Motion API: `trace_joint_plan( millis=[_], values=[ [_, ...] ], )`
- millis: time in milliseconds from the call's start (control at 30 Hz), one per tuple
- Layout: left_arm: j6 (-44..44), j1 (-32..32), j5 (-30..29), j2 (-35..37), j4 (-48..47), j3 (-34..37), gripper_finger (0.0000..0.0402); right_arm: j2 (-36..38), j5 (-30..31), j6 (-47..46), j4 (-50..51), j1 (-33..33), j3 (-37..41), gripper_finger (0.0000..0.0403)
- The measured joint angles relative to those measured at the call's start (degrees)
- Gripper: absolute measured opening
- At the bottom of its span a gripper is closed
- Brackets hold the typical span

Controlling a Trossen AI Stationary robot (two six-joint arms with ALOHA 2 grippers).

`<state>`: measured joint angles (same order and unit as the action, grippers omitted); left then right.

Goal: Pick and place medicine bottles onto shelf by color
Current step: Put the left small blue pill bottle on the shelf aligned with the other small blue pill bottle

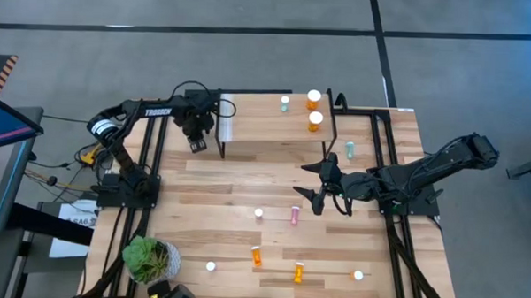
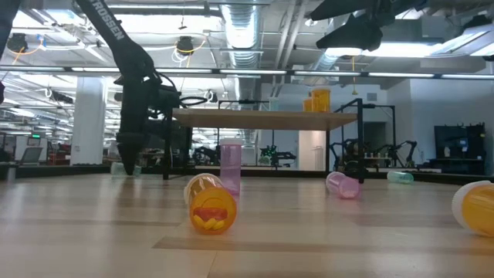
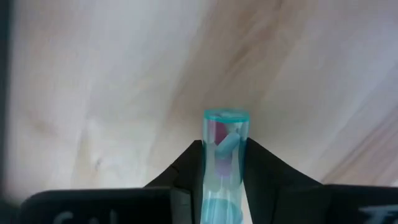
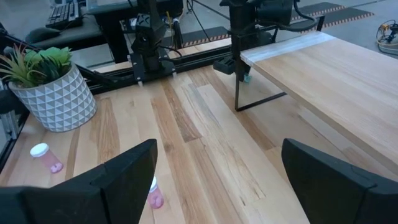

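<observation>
Our left tool (image 3: 222, 180) pinches a pale green bottle (image 3: 224, 149) by the shelf's (image 1: 258, 122) left end; lift straight. Right tool (image 1: 322, 182) waits wide.

We see two dark, nearly black arms built of slim boxy links. The left arm (image 1: 152, 110) carries white "TROSSEN" lettering along its upper link, and looped black cables bunch around its wrist. The right arm (image 1: 442, 160) is the same matt black, with thin cables curling near its wrist. Each tool has two broad, flat, wedge-shaped black fingers (image 4: 124, 174); the left tool (image 3: 224, 180) shows faint pale lettering on its body.
</observation>
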<state>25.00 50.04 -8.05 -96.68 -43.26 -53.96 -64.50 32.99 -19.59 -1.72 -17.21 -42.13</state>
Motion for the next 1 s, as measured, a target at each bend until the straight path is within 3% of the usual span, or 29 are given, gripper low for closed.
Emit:
trace_joint_plan(
  millis=[200, 600, 1000],
  values=[
    [-3.53, -0.07, -1.27, 0.04, -4.56, -2.18, 0.0081, -0.01, 0.01, 0.04, -0.01, 0.0, 0.0, 0.0364],
    [-7.29, -0.11, -1.67, 0.22, -10.71, -4.76, 0.0074, -0.01, 0.0, 0.09, 0.0, 0.0, 0.0, 0.0364],
    [-7.31, -0.11, -1.44, 0.28, -10.87, -4.78, 0.0075, 0.0, 0.01, 0.11, 0.0, 0.0, 0.0, 0.0364]
  ],
)
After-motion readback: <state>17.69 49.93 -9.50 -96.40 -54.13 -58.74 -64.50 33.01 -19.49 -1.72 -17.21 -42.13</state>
